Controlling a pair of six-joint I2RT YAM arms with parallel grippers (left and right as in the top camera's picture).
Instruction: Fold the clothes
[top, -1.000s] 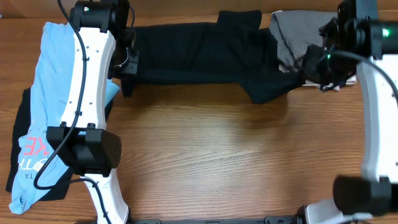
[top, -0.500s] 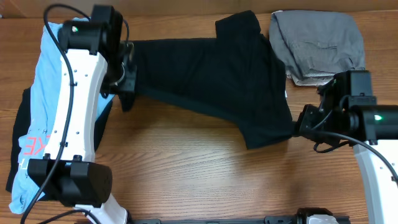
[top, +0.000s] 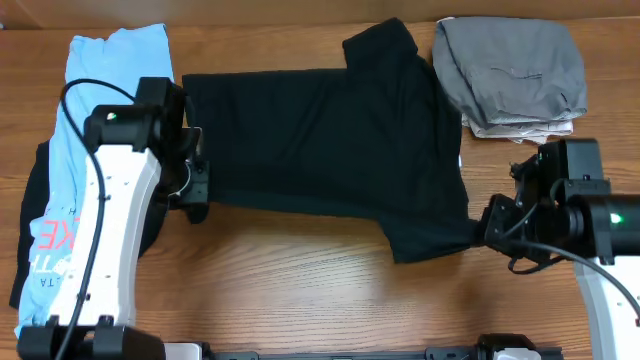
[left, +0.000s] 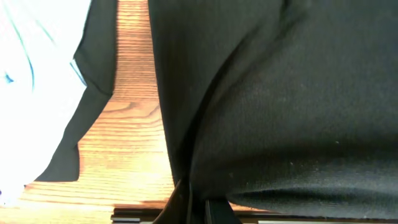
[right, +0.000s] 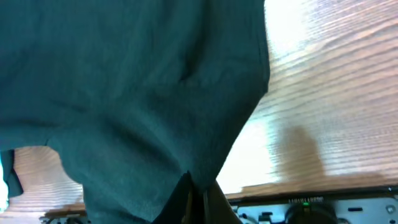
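Both arms have drawn back toward the near edge, dragging the black shirt (top: 320, 140) flat across the middle of the surface (top: 300, 300). The left gripper (top: 196, 205) is clamped on its lower left corner and the right gripper (top: 482, 226) on its lower right corner. Five garments show: this one, a light blue one (top: 95, 90) with red letters "KE", a second black one (top: 30, 220) beneath it, a grey one (top: 510, 60) and a beige one (top: 520, 128).

Wooden table (top: 300, 280), light brown grain; dark rail (top: 330, 353) along near edge.
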